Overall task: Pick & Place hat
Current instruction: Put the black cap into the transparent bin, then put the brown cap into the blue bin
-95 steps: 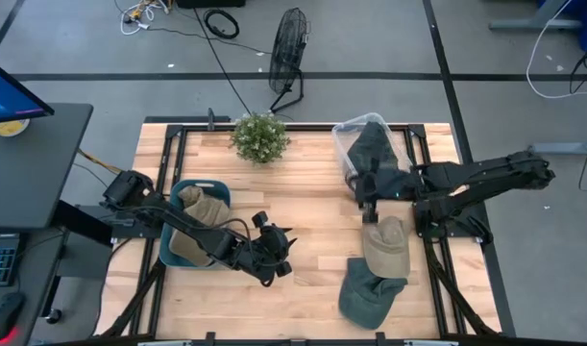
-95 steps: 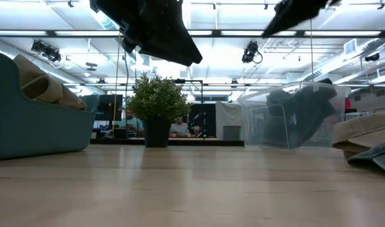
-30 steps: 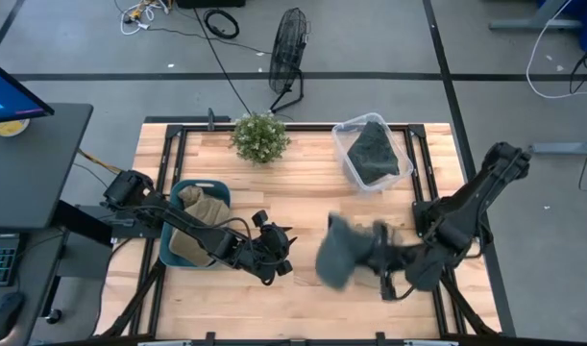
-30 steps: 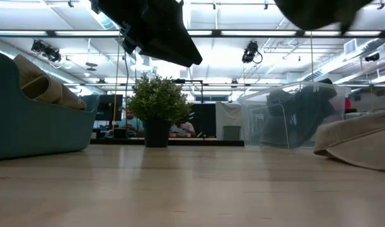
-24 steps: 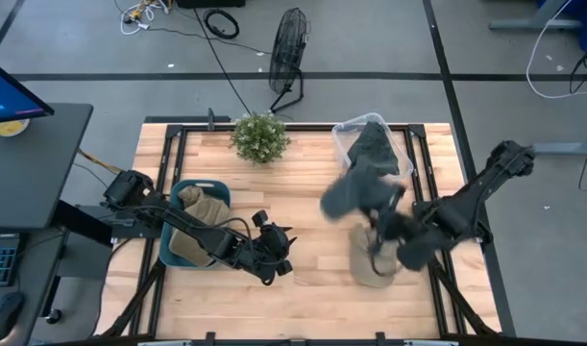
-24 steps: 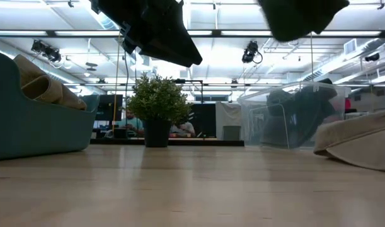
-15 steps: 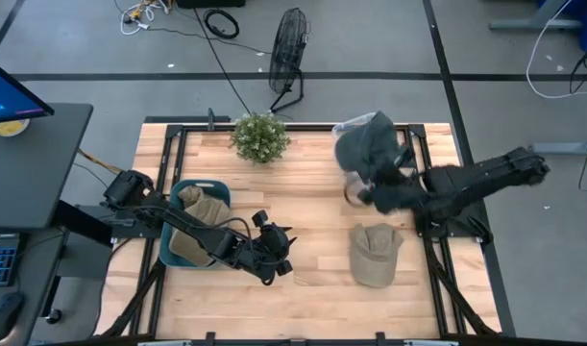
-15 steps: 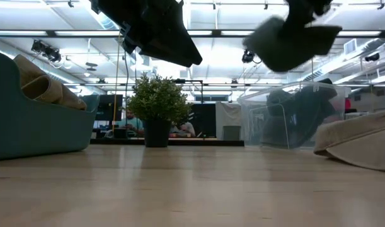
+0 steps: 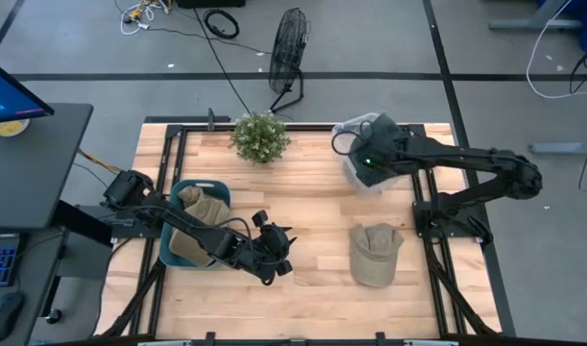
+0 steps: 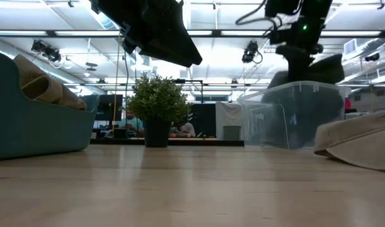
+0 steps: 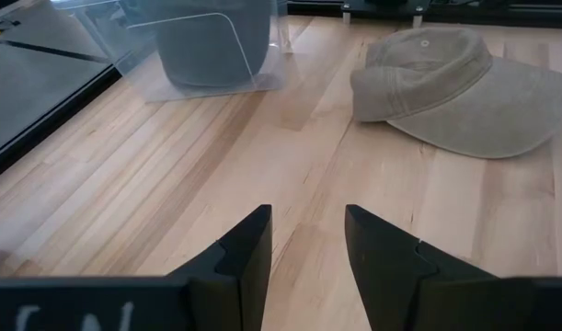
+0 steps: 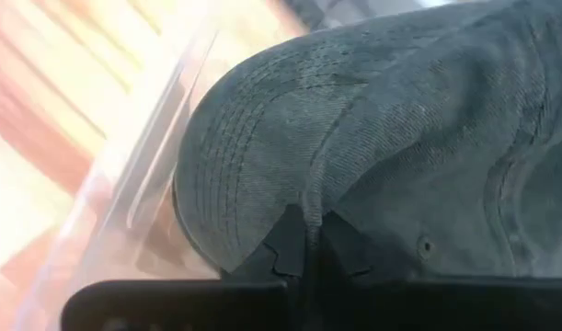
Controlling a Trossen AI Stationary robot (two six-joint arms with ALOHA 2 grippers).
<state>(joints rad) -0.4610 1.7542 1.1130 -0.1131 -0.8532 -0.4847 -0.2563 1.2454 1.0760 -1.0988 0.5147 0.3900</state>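
A dark grey-green hat [image 9: 387, 135] hangs over the clear bin [image 9: 343, 130] at the table's far right, with my right gripper [image 9: 366, 160] shut on it. In the low view the hat [image 10: 327, 68] shows above the bin's rim [image 10: 293, 85]. A tan hat [image 9: 375, 254] lies on its open side on the wood, near the right. My left gripper [image 9: 280, 252] hovers open over the table's middle near the front, its fingers [image 11: 253, 248] facing the tan hat [image 11: 446, 83] with nothing between them. My right gripper pinches a fold of the dark hat's crown, where it meets the brim, between its two shut fingers [image 12: 285, 250]. The gripper reaches over the bin from the table's right side. Whether the hat rests on what lies in the bin, I cannot tell.
A teal bin [image 9: 168, 245] holding tan hats stands at the left. A potted plant [image 9: 259, 136] sits at the far edge, left of the clear bin. Bare wood lies between the two bins.
My right gripper has taken the dark hat from the table and brought it down over the clear bin. The tan hat it uncovered has stayed on the table. My left gripper has kept still.
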